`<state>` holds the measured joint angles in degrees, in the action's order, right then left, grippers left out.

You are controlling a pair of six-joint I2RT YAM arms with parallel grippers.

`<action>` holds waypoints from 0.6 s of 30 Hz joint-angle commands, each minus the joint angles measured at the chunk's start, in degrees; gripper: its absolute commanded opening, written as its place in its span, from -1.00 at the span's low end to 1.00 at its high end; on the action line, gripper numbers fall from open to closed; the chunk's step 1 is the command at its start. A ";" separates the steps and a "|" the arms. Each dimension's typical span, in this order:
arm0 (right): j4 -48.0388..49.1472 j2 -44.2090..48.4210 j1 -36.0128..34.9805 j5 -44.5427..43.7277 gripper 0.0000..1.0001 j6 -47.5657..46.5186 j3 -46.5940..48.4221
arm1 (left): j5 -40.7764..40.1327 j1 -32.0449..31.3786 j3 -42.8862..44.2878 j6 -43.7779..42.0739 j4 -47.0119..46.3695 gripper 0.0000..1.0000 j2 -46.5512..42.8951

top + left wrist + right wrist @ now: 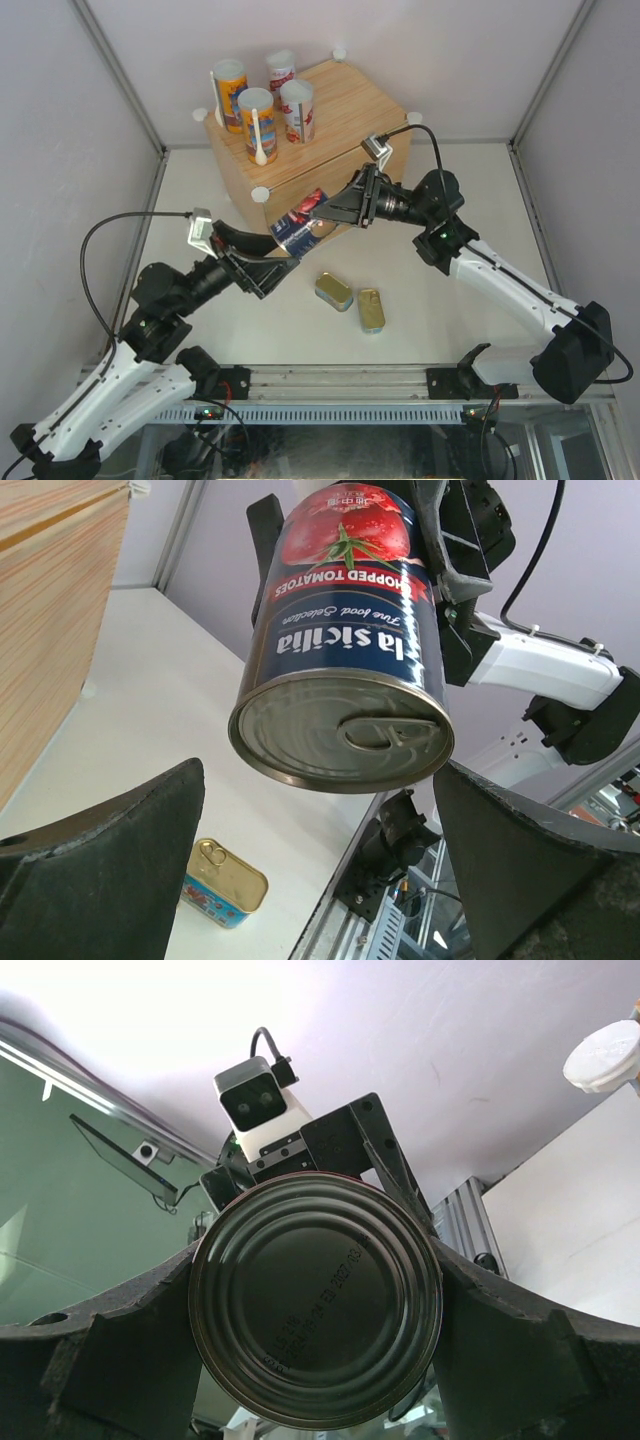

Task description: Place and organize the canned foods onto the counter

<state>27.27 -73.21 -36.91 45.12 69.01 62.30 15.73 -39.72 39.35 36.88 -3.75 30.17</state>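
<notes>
A tomato can (340, 650) hangs in mid-air between my two arms, just in front of the wooden worktop (345, 105) and above the lower white worktop (200, 190), lying tilted rather than upright. My right pincer (315, 1300) has closed on it part-way, one finger on each side of the round wall near the base, so that the bare stamped bottom faces that wrist's camera. My left pincer (320, 865) is spread as wide as it goes, a finger on either side of the lid end. In the left wrist view both fingers stand apart from the can, and the pincer holds nothing. I judge the can to be stiff steel, probably full and so heavy for its size. It should take a firm squeeze without denting, but its glossy wall looks slippery, and a grip near one end could let it swing. I would take it across the middle of the wall, clear of the rims and of the ring pull (385, 735). The can is dark blue, with a red tomato picture, white lettering reading "chopped tomatoes", and a dull silver lid. On the wooden worktop stand two orange-and-blue tubes (230, 95) with white spoons and two white-and-red tubes (298, 110), all upright and close together. Two flat tins (334, 291), gold-topped, lie near each other on the lower white worktop, not yet lifted.
</notes>
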 commanded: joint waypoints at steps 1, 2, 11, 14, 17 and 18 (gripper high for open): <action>7.90 1.15 -0.95 -2.04 -1.00 2.46 3.70 | 1.28 0.53 3.32 -0.77 -2.44 1.00 1.36; 7.93 1.14 -1.18 -2.13 -1.00 2.52 3.70 | 1.32 0.53 3.21 -0.64 -2.91 1.00 1.59; 7.95 0.76 -2.61 -2.64 -1.00 2.45 3.66 | 1.33 0.54 3.00 0.31 -6.03 1.00 2.48; 8.28 0.62 -2.95 -2.76 -1.00 2.64 3.56 | 0.97 0.55 2.95 0.54 -7.18 1.00 2.71; 8.93 0.52 -3.00 -2.76 -1.00 3.01 3.28 | 0.44 0.53 2.90 0.72 -7.94 1.00 2.82; 9.03 0.59 -3.04 -2.76 -1.00 3.05 3.19 | 0.37 0.60 2.96 0.68 -8.06 1.00 2.94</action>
<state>27.33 -73.84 -39.40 44.05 69.49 62.30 16.73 -39.66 39.77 36.99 -8.08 32.75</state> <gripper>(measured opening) 0.741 0.998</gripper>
